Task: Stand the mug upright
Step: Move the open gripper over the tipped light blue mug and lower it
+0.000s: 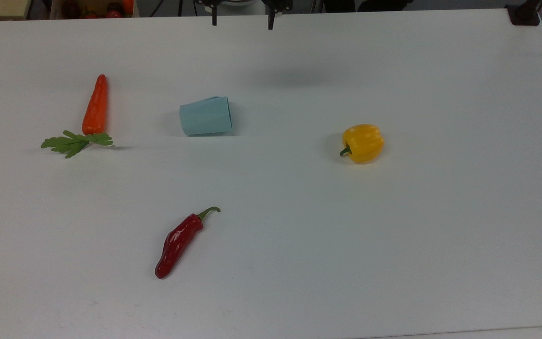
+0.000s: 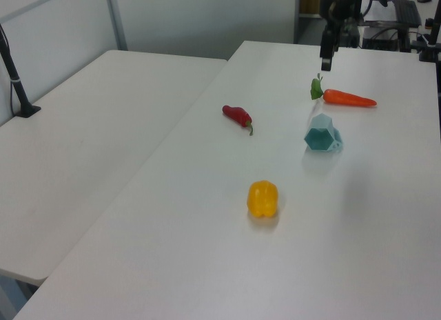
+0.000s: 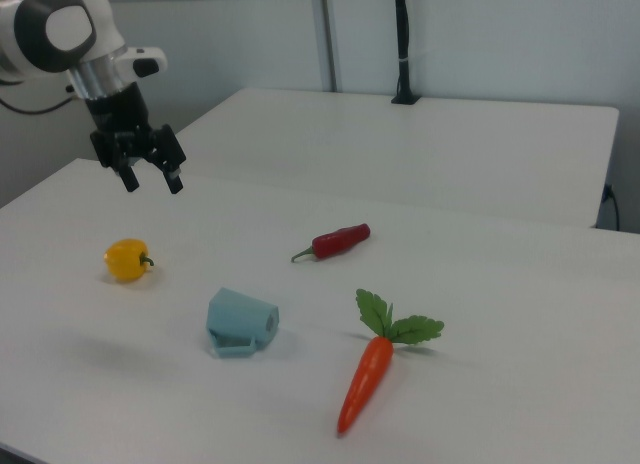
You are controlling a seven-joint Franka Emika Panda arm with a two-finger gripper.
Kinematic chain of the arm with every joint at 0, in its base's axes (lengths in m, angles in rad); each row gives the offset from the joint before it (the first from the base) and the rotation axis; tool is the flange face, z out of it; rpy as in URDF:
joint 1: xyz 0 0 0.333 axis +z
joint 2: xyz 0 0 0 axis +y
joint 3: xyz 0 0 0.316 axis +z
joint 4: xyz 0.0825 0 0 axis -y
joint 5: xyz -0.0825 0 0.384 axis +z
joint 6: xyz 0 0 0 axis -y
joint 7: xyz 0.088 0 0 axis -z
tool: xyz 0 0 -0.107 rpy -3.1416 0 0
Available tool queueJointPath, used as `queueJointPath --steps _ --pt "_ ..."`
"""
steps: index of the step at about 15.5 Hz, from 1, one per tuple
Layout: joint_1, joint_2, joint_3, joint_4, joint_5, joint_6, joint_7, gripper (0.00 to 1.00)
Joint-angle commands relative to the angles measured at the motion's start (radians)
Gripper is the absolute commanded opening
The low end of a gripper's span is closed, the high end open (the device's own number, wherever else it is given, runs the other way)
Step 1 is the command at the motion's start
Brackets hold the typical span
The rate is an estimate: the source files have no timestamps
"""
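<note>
End effector [image 3: 150,181] is held open, empty, above the white tabletop [image 3: 520,314]; the pale blue-green faceted mug [image 3: 240,322] lies sideways, its hexagonal mouth seen from the left view [image 2: 322,138].

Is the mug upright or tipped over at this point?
Tipped over. The mug lies on its side on the table, its hexagonal mouth facing sideways in the left view. The open tool hangs above the table, well clear of it.

Legible text, labels, brands, numbers, signs: none (no surface in any view bears readable marking).
</note>
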Motion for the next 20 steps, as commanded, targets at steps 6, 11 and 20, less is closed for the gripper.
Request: queueJointPath --steps 6,11,20 --pt "0.003 -0.006 0.089 -0.304 -0.266 0.246 0.086 1.0" --pt "-0.003 0.094 0.091 -0.353 -0.482 0.343 0.192 1.0" --pt "-0.038 0.247 0.091 -0.351 -0.694 0.429 0.35 1.0"
